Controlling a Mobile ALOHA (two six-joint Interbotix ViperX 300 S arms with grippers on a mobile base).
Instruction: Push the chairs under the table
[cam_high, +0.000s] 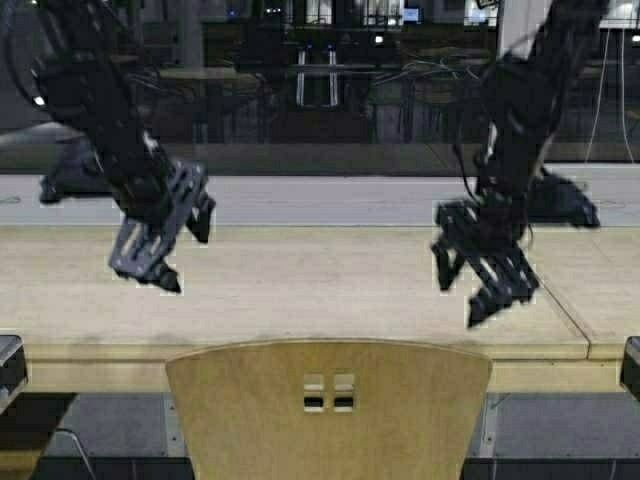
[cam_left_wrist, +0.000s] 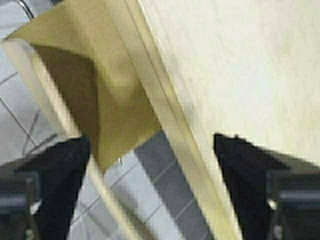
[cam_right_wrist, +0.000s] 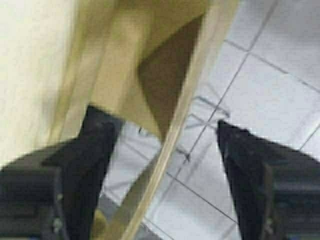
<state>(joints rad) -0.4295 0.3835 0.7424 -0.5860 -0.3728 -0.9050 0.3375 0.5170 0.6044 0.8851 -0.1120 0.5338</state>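
Observation:
One yellow-tan plywood chair stands in front of me, its curved back with small square cut-outs close against the near edge of the long beige table. My left gripper hangs open above the table top, left of the chair. On the other side my right gripper is open too, above the table near its front edge. The left wrist view shows the chair's seat tucked under the table's thick edge. The chair's back edge crosses between the right fingers; nothing is held.
Grey tiled floor lies below the table edge. A seam joins two table sections at the right. Beyond the table are a pale window sill and dark furniture behind glass. Black parts of my frame sit at both lower sides.

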